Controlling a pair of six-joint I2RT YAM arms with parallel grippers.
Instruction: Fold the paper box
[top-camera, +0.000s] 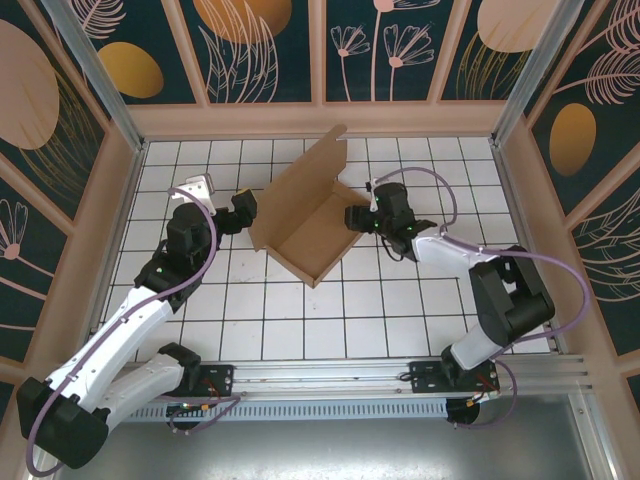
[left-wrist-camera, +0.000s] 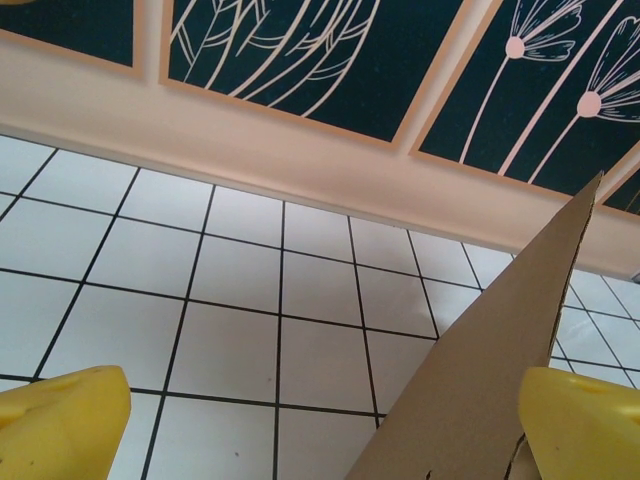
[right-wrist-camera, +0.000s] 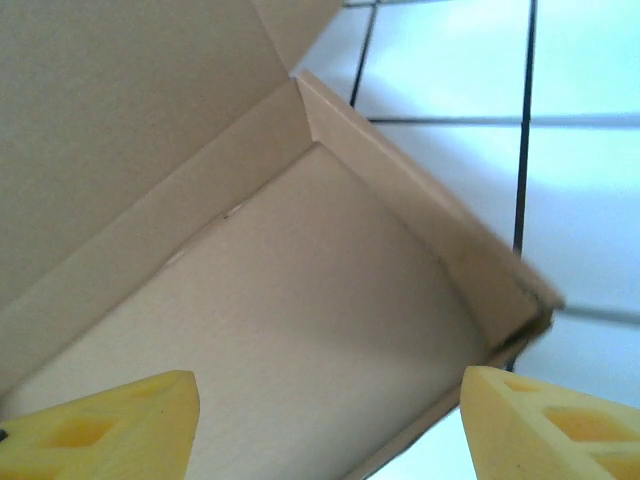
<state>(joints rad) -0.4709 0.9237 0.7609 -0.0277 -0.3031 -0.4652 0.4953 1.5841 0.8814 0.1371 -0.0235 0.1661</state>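
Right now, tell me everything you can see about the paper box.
The paper box is plain brown cardboard, half folded: a shallow tray with low creased walls and a tall lid panel standing up at its far-left side. It sits diagonally on the white tiled table, mid-workspace. The left claw and right claw, both open, flank it; contact is unclear.

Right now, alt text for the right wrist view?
Inside of an open brown box, low walls folded up, a tall flap at upper left. The right hand is open over it, yellow fingertips at the bottom corners; white tiled table at right.
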